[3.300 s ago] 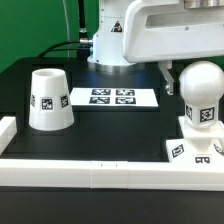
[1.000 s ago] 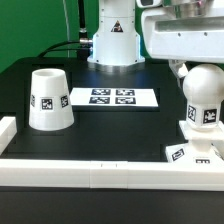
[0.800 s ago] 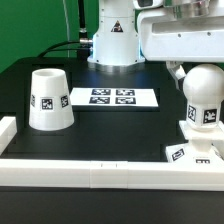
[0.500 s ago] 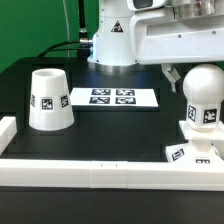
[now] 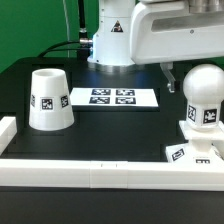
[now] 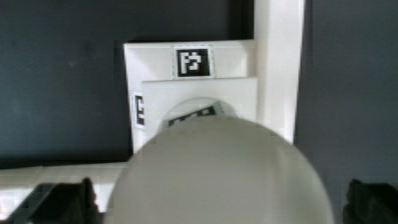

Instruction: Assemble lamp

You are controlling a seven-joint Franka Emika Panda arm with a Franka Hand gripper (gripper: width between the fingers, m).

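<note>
The gripper (image 6: 217, 200) stands open. Its two dark fingers (image 6: 63, 200) are wide apart, one on each side of the bulb (image 6: 214, 165). A narrow gap shows between each finger and the bulb's rounded white surface, so nothing is clamped. The bulb sits directly under the gripper, between the fingers. In the exterior view the white hand body hangs over the bulb's top. One finger reaches down just beside the bulb's upper curve, and the other is hidden there.

Beneath the bulb, farther from the gripper, is the low blocky base (image 6: 169, 85), with black-and-white tags on its top and side. The bulb stands upright on it, but whether it is fully seated cannot be told. A white border rail (image 6: 279, 60) runs just beside the base, and its long front stretch lies along the edge of the black table (image 5: 110, 130).

Well away from the gripper, toward the exterior view's left, the marker board (image 5: 80, 98) lies flat on the table. Farther still on that side the shade (image 5: 48, 100) stands alone, wide end down, with one tag facing the camera.
</note>
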